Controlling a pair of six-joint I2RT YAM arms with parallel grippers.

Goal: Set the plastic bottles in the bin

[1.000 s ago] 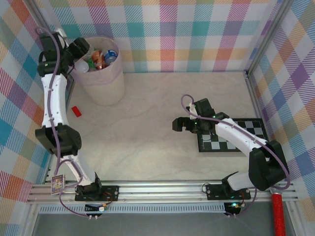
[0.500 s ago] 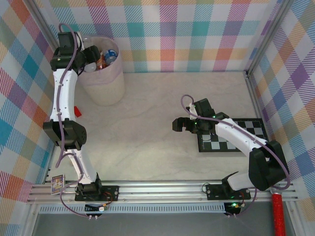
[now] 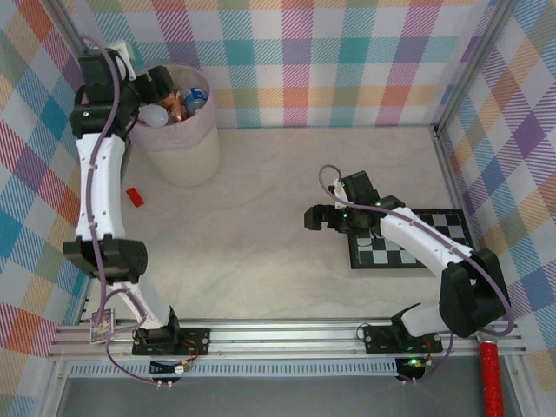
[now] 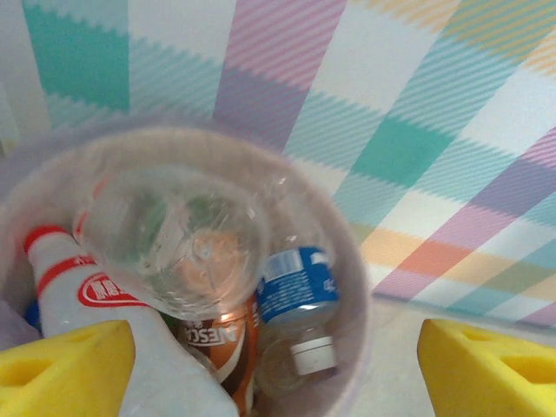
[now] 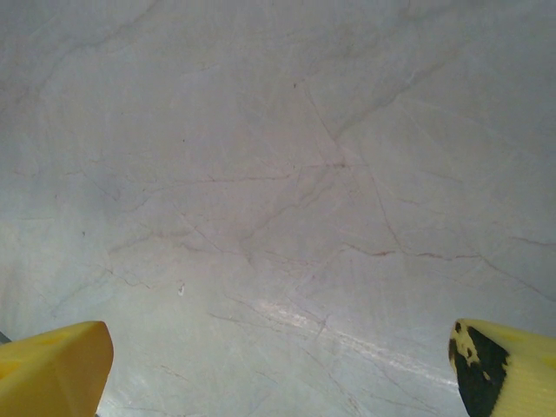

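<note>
**Colleague:** Yellow fingers (image 4: 69, 365) sat at both lower corners of the left wrist view. Was the left end effector (image 3: 162, 83) released?

**Me:** Yes. I saw it spread wide, gripping nothing, hovering over the mouth of the bin (image 3: 189, 152) at the far left corner of the worktop (image 3: 261, 200).

**Colleague:** And the plastic bottles (image 3: 184, 102)?

**Me:** They lay inside the bin. Through the wrist camera I made out a clear bottle (image 4: 178, 243) on top, seen end-on. A blue-labelled bottle (image 4: 295, 287) lay just beside it, a white bottle (image 4: 82, 295) with red bands was to its left, and a brown-wrapped bottle (image 4: 213, 340) lay beneath. Both fingers stood apart from the clear bottle.

**Colleague:** What about the right end effector (image 3: 314, 219)?

**Me:** Also released. Its fingers were far apart over bare worktop, with nothing between them. From above it hung near the middle, just left of the checkerboard (image 3: 417, 239) and well apart from the bin. A small red block (image 3: 134, 196) lay on the worktop near the bin's foot.
</note>
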